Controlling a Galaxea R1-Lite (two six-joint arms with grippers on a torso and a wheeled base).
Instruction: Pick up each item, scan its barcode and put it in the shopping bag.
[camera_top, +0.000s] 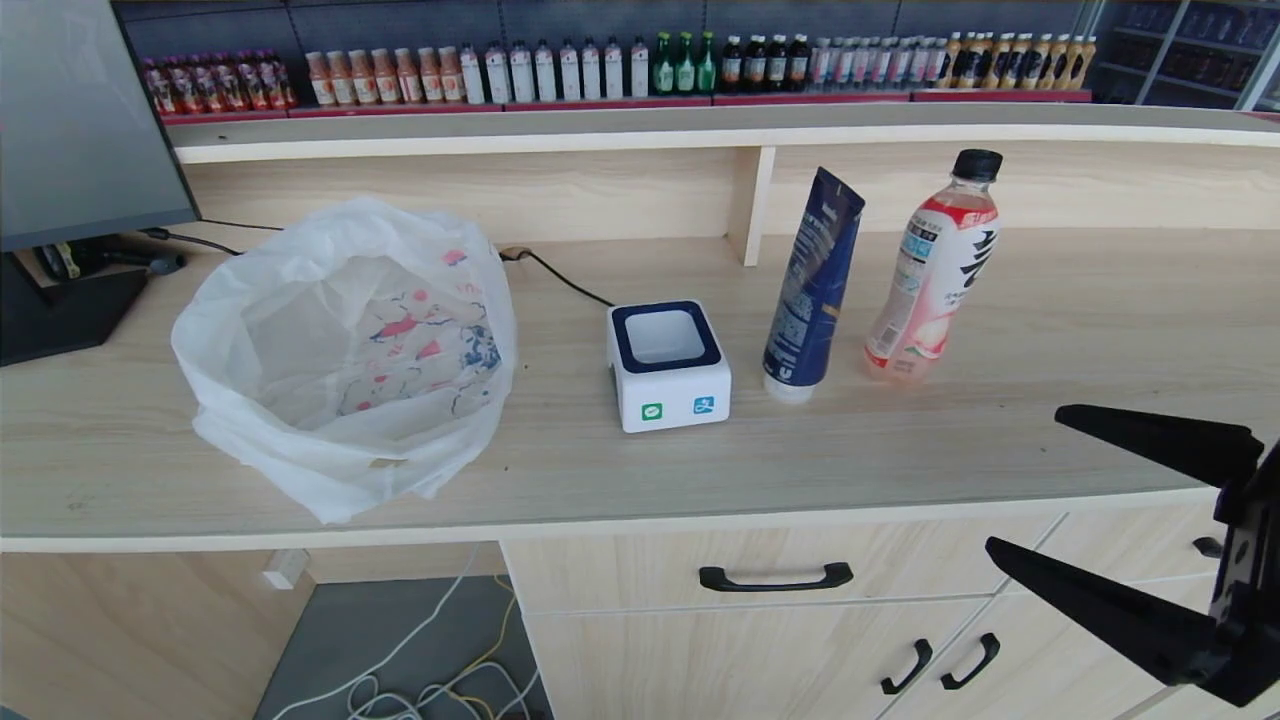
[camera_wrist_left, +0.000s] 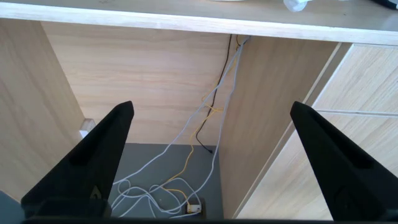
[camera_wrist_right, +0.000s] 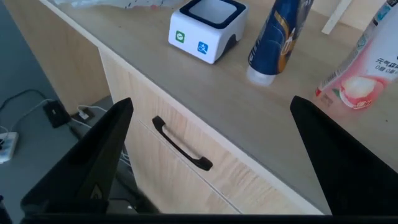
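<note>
On the surface (camera_top: 600, 470), right of the scanner (camera_top: 667, 365), stand a squashy-looking tube (camera_top: 812, 285) and a likely heavier, slick bottle (camera_top: 935, 270); both are probably best gripped mid-body. Right claw (camera_top: 1025, 478) and left claw (camera_wrist_left: 211, 107) both gape wide, empty.

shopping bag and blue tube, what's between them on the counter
The white scanner box stands between the shopping bag and blue tube, in the head view.

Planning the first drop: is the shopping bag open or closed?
Open: the shopping bag has its mouth spread wide, showing no items inside.
</note>
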